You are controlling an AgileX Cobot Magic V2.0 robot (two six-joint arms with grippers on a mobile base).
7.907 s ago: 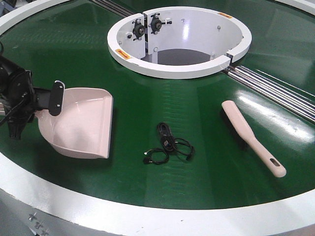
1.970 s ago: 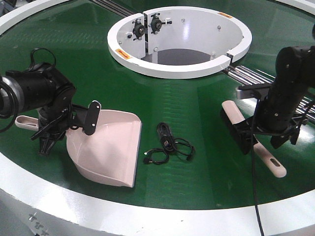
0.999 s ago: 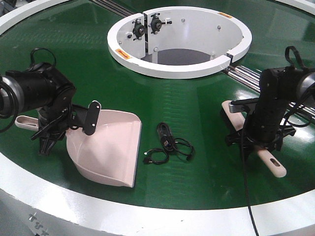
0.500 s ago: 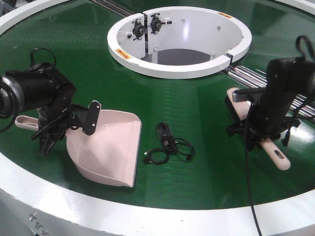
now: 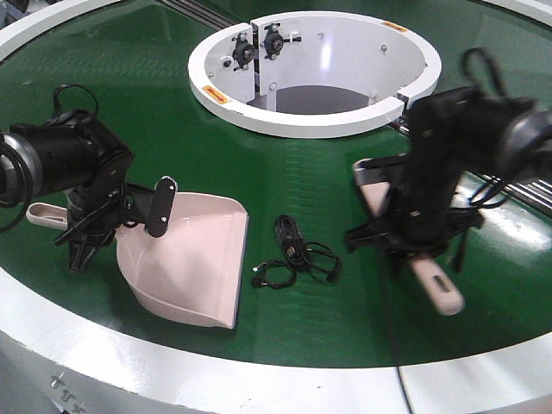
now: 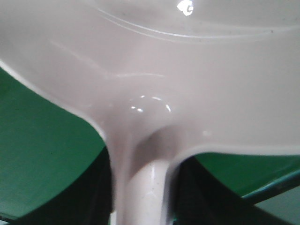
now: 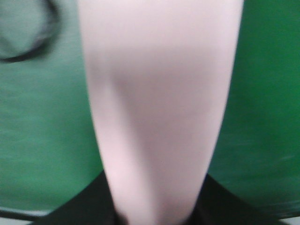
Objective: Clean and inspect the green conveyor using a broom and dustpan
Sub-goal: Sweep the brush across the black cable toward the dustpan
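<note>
The pale pink dustpan (image 5: 185, 263) rests on the green conveyor (image 5: 129, 103) at the left, with its lip facing right. My left gripper (image 5: 90, 226) is shut on its handle, which fills the left wrist view (image 6: 140, 187) between dark fingers (image 6: 93, 197). The pink-beige broom (image 5: 435, 289) hangs tilted in my right gripper (image 5: 414, 241), which is shut on its middle. The broom's head end (image 5: 369, 177) points back and left, and most of it is hidden behind the arm. In the right wrist view the broom (image 7: 159, 93) runs up from the right gripper (image 7: 154, 211).
A tangled black cable (image 5: 297, 254) lies on the belt between the dustpan and the broom, and shows blurred in the right wrist view (image 7: 28, 42). The white central collar (image 5: 315, 121) stands behind, metal rails (image 5: 509, 177) run at the right, and the white outer rim (image 5: 259, 371) curves in front.
My right gripper has taken hold of the broom and carried it left toward the cable. The left arm and dustpan moved right earlier and are now still.
</note>
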